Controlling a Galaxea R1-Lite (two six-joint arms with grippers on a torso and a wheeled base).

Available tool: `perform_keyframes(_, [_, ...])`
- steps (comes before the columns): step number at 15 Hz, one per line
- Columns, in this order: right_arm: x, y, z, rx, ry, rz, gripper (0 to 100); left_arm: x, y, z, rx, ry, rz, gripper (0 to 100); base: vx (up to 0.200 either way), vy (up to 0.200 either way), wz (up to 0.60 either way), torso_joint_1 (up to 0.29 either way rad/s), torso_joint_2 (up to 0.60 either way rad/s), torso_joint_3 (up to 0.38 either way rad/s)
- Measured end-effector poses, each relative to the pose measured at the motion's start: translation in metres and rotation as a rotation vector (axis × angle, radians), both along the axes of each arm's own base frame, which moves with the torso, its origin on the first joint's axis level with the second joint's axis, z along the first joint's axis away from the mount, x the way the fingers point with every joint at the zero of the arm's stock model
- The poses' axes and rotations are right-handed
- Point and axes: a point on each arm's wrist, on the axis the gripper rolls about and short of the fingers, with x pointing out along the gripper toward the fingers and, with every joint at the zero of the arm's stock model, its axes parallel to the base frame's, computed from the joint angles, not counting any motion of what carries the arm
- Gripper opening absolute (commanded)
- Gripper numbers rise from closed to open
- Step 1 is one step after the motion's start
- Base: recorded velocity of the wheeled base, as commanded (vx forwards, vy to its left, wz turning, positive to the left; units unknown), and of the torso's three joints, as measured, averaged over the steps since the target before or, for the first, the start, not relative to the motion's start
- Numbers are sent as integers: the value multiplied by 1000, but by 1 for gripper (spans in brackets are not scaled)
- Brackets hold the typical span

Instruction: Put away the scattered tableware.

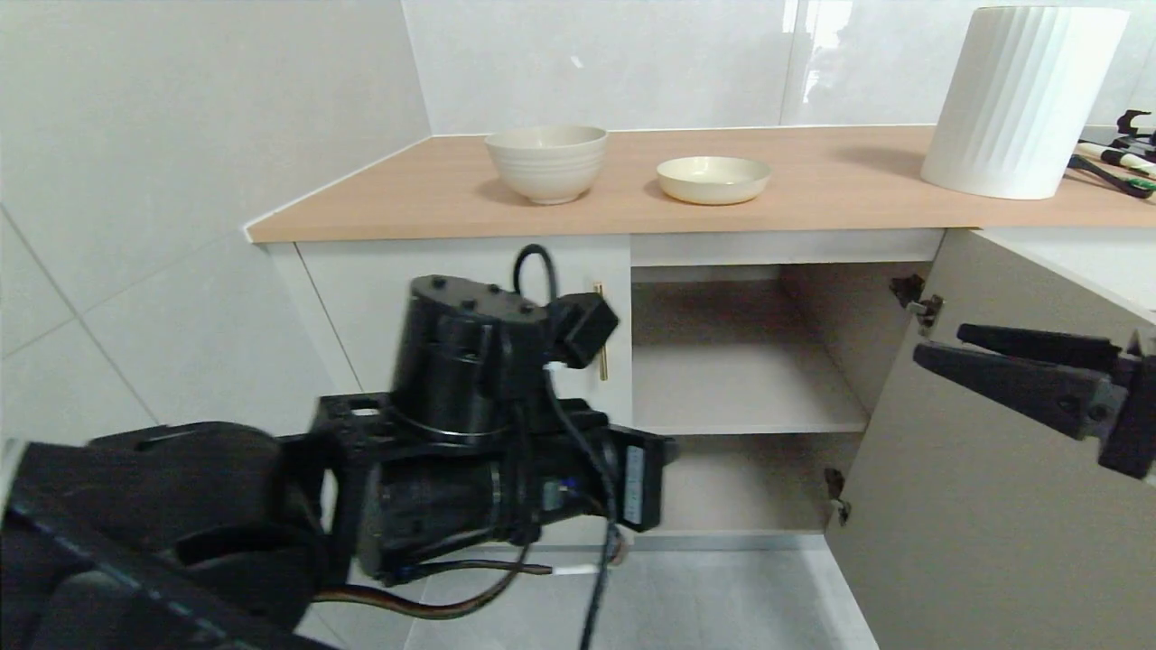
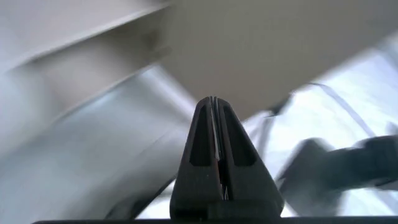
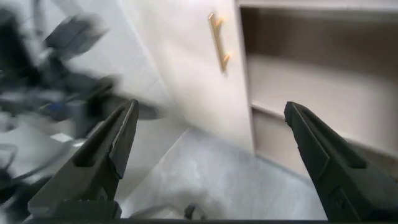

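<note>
Wood-look countertop [image 1: 813,185] against white tiled wall [image 1: 181,181], cabinet opening [image 1: 722,298] below it; everything placed off that opening.

Tableware: cream bowl [image 1: 546,161] upright on the countertop, above and just left of the opening. Shallow dish [image 1: 713,179] also on the countertop, straight above the opening, near the bowl but not touching it.

Ribbed white cylinder [image 1: 1025,99] stands on the countertop above the opening's right side. Dark-handled utensils [image 1: 1115,162] lie beyond it at the far right edge.

One shelf [image 1: 741,388] sits inside the opening. Closed door [image 1: 361,298] with brass handle [image 1: 601,348] sits left of the opening. Open door [image 1: 975,524] is swung out at the opening's right, hinges on its inner edge. Grey floor [image 1: 722,596] runs below.

In the way: left arm [image 1: 488,415] hangs low in front of the closed door, and its cabled end covers the opening's lower left corner. Left gripper [image 2: 213,106]: fingers pressed together, nothing between them.

Right gripper [image 1: 939,343] sits in front of the open door's inner face, right of the opening, tips pointing toward it. Jaws are spread wide and hold nothing; the right wrist view shows the handle and shelf between the fingers [image 3: 109,155].
</note>
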Motion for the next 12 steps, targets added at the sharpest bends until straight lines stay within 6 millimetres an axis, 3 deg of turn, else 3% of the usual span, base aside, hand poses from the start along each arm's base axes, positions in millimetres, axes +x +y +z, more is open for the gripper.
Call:
perform_keyframes(3, [42,12,-6,-19,39,-27,100,0,72,1,3,-1,180,0,0,0,0,0,0,0])
perform_keyframes(7, [65,19,-12,-64,116,-38,100,-8,109,13,-29,-46,278,0,0,0,0,0,0,0])
perform_keyframes(8, [67,20,-14,-71,128,-43,100,-9,113,15,-18,-68,271,100,0,0,0,0,0,0])
perform_keyframes(12, [69,19,-13,-81,123,-121,100,-10,115,13,17,-101,237,100,0,0,0,0,0,0])
